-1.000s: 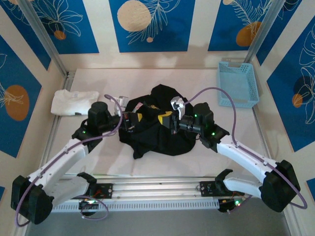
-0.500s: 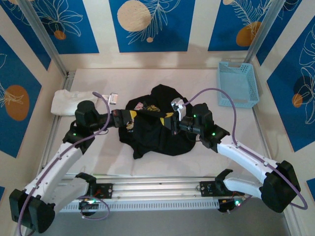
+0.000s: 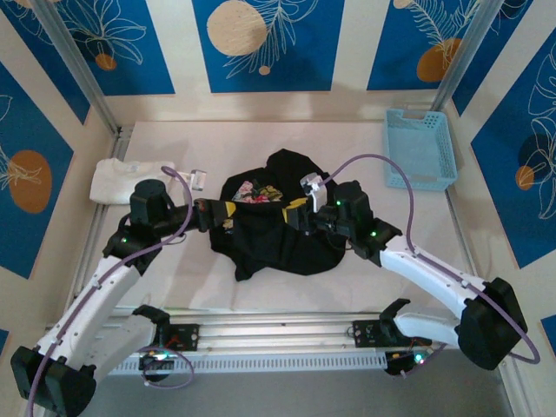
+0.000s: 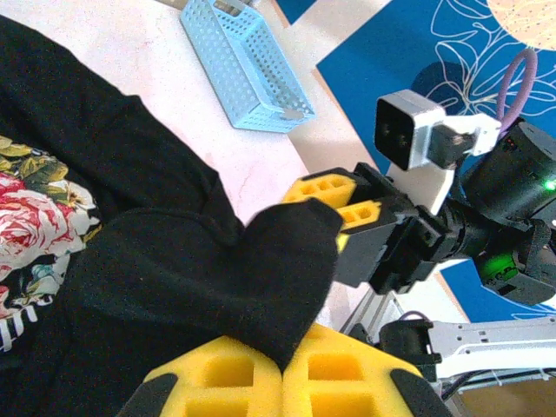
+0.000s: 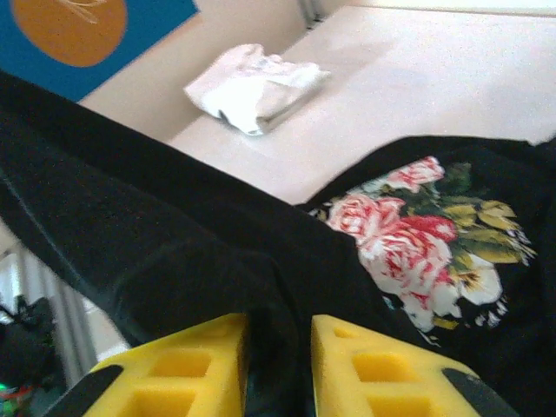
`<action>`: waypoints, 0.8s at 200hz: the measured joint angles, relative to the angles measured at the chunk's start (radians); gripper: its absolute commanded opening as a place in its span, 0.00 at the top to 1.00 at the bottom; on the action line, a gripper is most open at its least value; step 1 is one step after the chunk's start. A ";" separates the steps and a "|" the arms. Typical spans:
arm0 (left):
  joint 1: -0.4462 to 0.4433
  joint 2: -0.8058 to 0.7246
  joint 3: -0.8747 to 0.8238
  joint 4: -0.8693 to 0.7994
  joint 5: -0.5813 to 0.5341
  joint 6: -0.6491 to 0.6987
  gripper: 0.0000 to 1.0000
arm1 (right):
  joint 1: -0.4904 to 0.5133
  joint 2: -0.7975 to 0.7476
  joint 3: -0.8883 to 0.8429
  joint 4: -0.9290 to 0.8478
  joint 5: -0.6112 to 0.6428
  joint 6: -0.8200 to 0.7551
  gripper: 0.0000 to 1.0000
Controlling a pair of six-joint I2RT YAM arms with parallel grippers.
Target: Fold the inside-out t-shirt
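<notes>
White tabletop (image 3: pixel 365 139); left tool (image 4: pixel 282 382) clamps black t-shirt (image 3: pixel 278 234); right tool (image 5: pixel 276 365) slightly apart around cloth.

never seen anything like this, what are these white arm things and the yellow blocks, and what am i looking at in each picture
These are two robot arms bolted to the near edge of a table. Each ends in an end effector with two yellow padded fingers.

The wide picture is taken from above and behind the arms. It shows the left end effector and the right end effector meeting over a crumpled black t-shirt with a flower print. A folded white t-shirt lies far left, and a light-blue basket far right.

The other two pictures come from small cameras on the wrists, so each shows its own yellow fingers at the bottom. In the left wrist picture the fingers are shut on a fold of the black cloth. In the right wrist picture the fingers stand slightly apart with black cloth in the gap between them.
</notes>
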 measured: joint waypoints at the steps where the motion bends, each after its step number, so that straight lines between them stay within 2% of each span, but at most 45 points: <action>1: 0.000 0.000 0.000 0.000 0.000 0.000 1.00 | 0.004 0.001 0.002 -0.005 0.007 -0.001 0.66; 27: -0.008 0.004 0.000 0.018 0.001 0.000 1.00 | 0.084 0.010 0.019 -0.069 0.148 -0.054 0.56; 66: -0.017 0.033 0.000 0.034 0.001 -0.001 1.00 | 0.186 0.032 0.043 -0.103 0.248 -0.156 0.44; 110: -0.029 0.041 0.000 0.053 0.000 -0.002 1.00 | 0.224 0.086 0.109 -0.131 0.369 -0.240 0.41; 126: -0.033 0.042 0.000 0.058 0.000 -0.002 1.00 | 0.224 0.095 0.118 -0.134 0.386 -0.254 0.50; 160: -0.035 0.050 0.000 0.052 -0.017 0.006 1.00 | 0.223 0.100 0.128 -0.140 0.387 -0.250 0.89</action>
